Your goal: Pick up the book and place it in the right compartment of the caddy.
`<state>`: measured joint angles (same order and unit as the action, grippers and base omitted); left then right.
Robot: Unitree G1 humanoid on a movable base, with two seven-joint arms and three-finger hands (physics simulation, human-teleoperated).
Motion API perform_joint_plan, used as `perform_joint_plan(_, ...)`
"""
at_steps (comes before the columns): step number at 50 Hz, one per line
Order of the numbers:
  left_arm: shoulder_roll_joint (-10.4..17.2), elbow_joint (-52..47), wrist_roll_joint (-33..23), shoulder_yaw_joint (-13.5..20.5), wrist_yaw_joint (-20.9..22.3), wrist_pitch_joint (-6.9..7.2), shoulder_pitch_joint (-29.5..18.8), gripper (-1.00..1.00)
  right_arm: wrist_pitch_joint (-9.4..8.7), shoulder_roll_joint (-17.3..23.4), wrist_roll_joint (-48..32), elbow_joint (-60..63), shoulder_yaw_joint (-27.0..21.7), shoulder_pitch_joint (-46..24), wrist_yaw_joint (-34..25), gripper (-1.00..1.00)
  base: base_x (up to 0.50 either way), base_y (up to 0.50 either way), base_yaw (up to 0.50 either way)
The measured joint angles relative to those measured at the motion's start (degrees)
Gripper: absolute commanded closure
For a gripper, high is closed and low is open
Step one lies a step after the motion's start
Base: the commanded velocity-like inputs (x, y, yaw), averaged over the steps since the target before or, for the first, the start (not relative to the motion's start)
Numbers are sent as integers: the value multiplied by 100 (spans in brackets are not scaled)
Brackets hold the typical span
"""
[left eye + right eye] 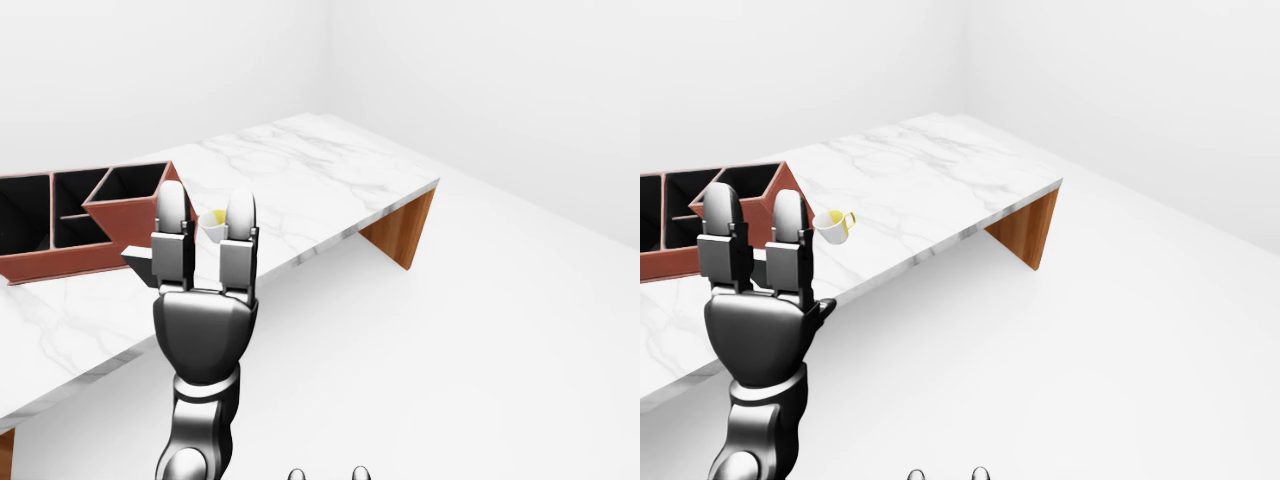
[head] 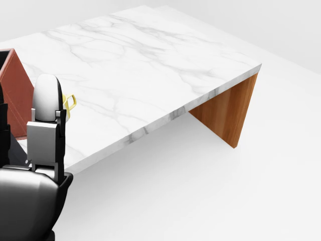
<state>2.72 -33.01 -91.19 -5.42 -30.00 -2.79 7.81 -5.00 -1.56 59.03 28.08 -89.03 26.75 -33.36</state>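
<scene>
A dark book shows on the table in front of the caddy, partly behind my left hand. The red-brown caddy [image 1: 128, 216] with black compartments stands on the marble table [image 1: 300, 175] at the left of the left-eye view. My left hand [image 1: 205, 205] is raised upright just below the caddy's right end, fingers [image 2: 47, 95] straight and open, holding nothing. The book juts out to its left. Only two fingertips of my right hand [image 1: 326, 474] peek in at the bottom edge.
A small yellow mug [image 1: 834, 226] sits on the table just right of the caddy, partly behind my finger in the head view. A wooden wedge leg [image 1: 402, 226] holds up the table's right end. White floor spreads to the right.
</scene>
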Motion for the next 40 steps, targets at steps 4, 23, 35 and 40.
perform_joint_plan(4, 6, 3, -1, -3, 0, 5, -4, -100, 0, 0, -10, 4, 0, -1, -1, -100, 0, 0, 0)
perform_joint_plan(23, 15, 0, 7, -1, 0, 10, -16, -100, 0, -3, -53, 16, 16, -11, -17, -100, 0, 0, 0)
perform_joint_plan(35, 13, -21, 1, -2, 0, 2, -7, -100, 0, -17, -89, 21, 5, -6, -54, -100, 8, 12, 0)
perform_joint_plan(40, 10, -29, -12, -8, 0, 5, 1, -100, 0, -25, -100, 17, 5, -5, -76, -100, 11, 16, 0)
